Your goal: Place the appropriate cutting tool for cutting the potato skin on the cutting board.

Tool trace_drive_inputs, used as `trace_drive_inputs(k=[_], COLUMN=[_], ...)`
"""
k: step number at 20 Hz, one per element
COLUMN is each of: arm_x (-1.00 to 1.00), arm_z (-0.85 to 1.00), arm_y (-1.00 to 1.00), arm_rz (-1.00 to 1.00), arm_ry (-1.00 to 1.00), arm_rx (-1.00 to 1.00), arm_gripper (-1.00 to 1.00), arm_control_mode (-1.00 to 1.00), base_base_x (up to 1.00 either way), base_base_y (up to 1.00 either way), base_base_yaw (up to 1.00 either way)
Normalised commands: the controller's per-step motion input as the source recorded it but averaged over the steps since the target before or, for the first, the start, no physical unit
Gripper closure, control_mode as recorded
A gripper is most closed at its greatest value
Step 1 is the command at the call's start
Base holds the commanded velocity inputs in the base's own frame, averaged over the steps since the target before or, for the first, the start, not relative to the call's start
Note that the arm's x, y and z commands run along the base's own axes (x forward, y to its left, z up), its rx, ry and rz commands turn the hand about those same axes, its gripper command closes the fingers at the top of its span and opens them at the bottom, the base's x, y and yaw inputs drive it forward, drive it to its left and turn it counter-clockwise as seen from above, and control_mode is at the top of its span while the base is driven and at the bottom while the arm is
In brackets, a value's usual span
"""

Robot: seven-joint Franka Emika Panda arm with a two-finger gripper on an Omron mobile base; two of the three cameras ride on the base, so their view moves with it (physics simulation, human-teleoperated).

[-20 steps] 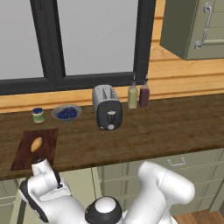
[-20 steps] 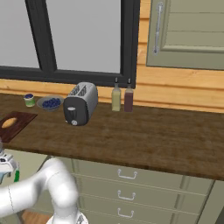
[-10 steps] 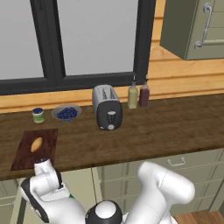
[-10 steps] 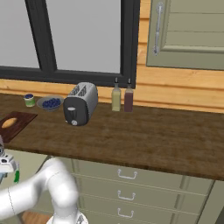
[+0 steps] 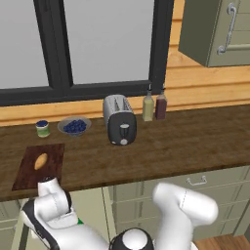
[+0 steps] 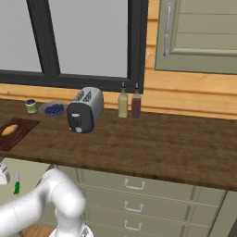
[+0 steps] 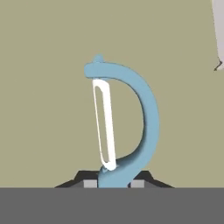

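The light-blue peeler [image 7: 146, 114] stands up from my gripper [image 7: 114, 183], whose jaws are shut on its handle; its looped head and white blade are set against a flat olive surface. My hand [image 5: 48, 188] hangs low at the far left, just under the counter's front edge below the cutting board [image 5: 54, 155]. This dark reddish-brown board lies flat on the counter's left end with the tan potato [image 5: 41, 161] on it. The right base view has the board [image 6: 22, 126] and the potato [image 6: 9, 130] at the left edge.
A toaster [image 5: 119, 120] stands mid-counter, with two bottles [image 5: 154, 106] to its right. A bowl of blueberries [image 5: 73, 126] and a small jar [image 5: 43, 128] sit behind the board. Drawers [image 6: 134, 200] run under the counter. A small green-and-white thing [image 6: 16, 182] shows beside my arm.
My hand has barely moved, still just under the counter's front edge below the board. Nothing on the counter has moved.
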Motion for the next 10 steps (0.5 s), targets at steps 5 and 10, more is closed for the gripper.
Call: trace_drive_inputs(k=[5,10], arm_x=[-0.94,-0.64], arm_z=[1.00,1.00], arm_y=[0.00,0.00], arm_rz=[0.00,0.00], arm_ry=[-0.04,-0.09], arm_rx=[0.00,0.00], arm_gripper=[1.00,1.00], arm_control_mode=[-1.00,-1.00], base_base_x=[0.00,0.00], base_base_y=[0.00,0.00], base_base_yaw=[0.00,0.00])
